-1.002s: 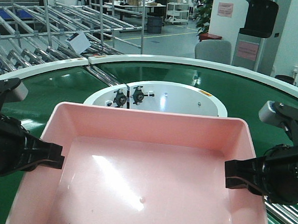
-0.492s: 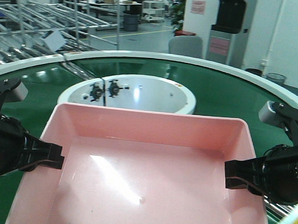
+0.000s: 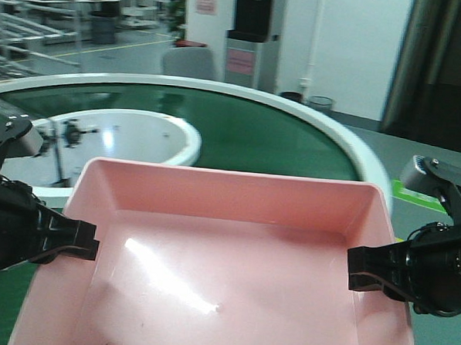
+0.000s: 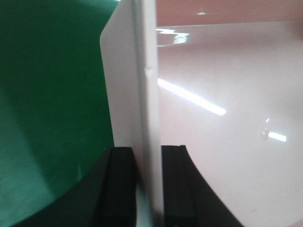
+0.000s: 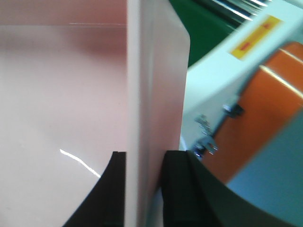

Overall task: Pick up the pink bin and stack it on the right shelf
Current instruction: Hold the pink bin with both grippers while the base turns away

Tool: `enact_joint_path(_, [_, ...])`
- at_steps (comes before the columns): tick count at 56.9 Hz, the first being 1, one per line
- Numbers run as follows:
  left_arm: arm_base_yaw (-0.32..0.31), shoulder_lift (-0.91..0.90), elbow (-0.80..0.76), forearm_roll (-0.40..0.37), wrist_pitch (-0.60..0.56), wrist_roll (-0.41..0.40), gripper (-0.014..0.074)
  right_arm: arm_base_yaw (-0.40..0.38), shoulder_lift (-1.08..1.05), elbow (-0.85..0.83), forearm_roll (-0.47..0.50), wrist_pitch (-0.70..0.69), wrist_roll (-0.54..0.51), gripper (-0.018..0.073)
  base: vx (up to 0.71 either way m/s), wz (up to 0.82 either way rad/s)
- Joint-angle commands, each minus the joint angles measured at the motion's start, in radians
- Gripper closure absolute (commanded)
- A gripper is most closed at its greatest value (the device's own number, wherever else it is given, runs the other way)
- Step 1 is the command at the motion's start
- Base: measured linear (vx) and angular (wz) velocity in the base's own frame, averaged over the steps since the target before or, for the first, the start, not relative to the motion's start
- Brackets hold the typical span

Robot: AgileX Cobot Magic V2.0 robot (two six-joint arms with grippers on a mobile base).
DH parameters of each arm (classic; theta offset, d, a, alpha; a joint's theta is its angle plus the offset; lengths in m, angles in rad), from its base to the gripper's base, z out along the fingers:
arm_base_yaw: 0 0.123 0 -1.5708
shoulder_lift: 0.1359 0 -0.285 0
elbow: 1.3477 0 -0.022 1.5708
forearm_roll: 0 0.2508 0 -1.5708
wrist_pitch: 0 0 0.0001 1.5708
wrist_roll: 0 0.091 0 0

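Green conveyor belt (image 3: 294, 137) curves behind the pink bin (image 3: 224, 288), carried between both arms; left gripper (image 3: 81, 240) is clamped narrowly onto its left wall; right gripper (image 3: 362, 271) likewise grips its right wall.

Workshop hall, background layout.
Green curved conveyor belt (image 3: 279, 136) with white rim spans mid-frame; tall black cabinet (image 3: 250, 27) stands upper centre against white wall (image 3: 353, 47); dark curtain (image 3: 445, 68) hangs upper right; grey floor (image 3: 432, 156).

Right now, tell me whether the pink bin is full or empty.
Empty: the pink bin shows a bare floor with only glare.
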Motion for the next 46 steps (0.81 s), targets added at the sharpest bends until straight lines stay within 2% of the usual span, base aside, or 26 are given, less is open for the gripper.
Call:
enact_joint_path(1, [0.001, -0.037, -0.029, -0.020, -0.049, 0.011, 0.0601, -0.009, -0.031, -0.034, 0.008, -0.082, -0.003, 0.0568, -0.12, -0.63])
enact_joint_path(46, [0.001, -0.037, -0.029, -0.020, -0.049, 0.011, 0.0601, -0.009, -0.031, -0.034, 0.008, -0.081, -0.003, 0.0568, -0.07, -0.74])
